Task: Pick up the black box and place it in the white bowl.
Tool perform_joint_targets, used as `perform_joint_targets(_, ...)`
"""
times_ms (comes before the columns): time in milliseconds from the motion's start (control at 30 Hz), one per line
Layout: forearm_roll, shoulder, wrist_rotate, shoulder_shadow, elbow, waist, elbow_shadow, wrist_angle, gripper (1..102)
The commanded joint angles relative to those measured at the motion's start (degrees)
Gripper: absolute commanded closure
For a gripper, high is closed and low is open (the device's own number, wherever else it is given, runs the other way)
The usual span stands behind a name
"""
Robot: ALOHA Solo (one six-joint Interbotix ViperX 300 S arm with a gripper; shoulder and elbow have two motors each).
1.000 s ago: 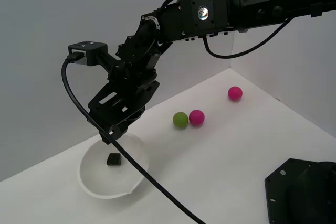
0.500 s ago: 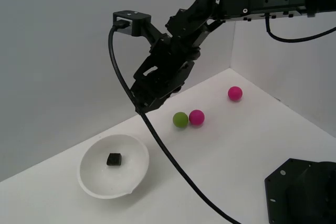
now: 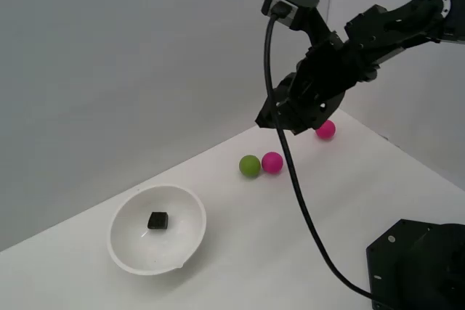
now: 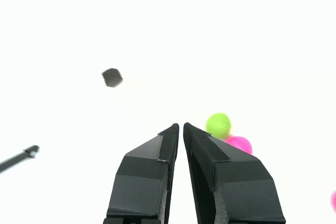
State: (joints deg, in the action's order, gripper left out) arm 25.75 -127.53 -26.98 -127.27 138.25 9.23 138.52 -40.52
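Black box (image 3: 158,220) in white bowl (image 3: 186,246) | hand (image 4: 181,126) well apart, raised | closed, empty

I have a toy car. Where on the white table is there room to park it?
There is bare table between the white bowl and the black base block. Another bare strip lies between the bowl and the green ball. It is crowded by the green ball and pink ball, which touch; another pink ball sits near the corner. The bowl holds the black box.
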Motion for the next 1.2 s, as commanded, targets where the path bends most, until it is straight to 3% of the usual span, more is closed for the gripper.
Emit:
perform_joint_targets(0, 1.5, -4.1, -2.5, -4.4, 2.3, -2.3, 2.0, 0.1, 100)
perform_joint_targets(200, 1.7, -12.0, -6.2, -12.2, 7.4, -7.4, 7.0, 1.1, 100)
perform_joint_targets(367, 1.8, -18.5, -6.2, -18.5, 11.7, -8.0, 11.2, 4.6, 100)
perform_joint_targets(567, 2.8, -23.4, -6.2, -23.7, 16.2, -10.1, 15.6, 4.5, 100)
perform_joint_targets(933, 2.9, -32.4, -6.2, -32.9, 19.9, -11.4, 19.4, 6.2, 100)
perform_joint_targets(1167, 2.9, -33.3, -6.2, -33.6, 20.0, -11.5, 19.6, 6.3, 100)
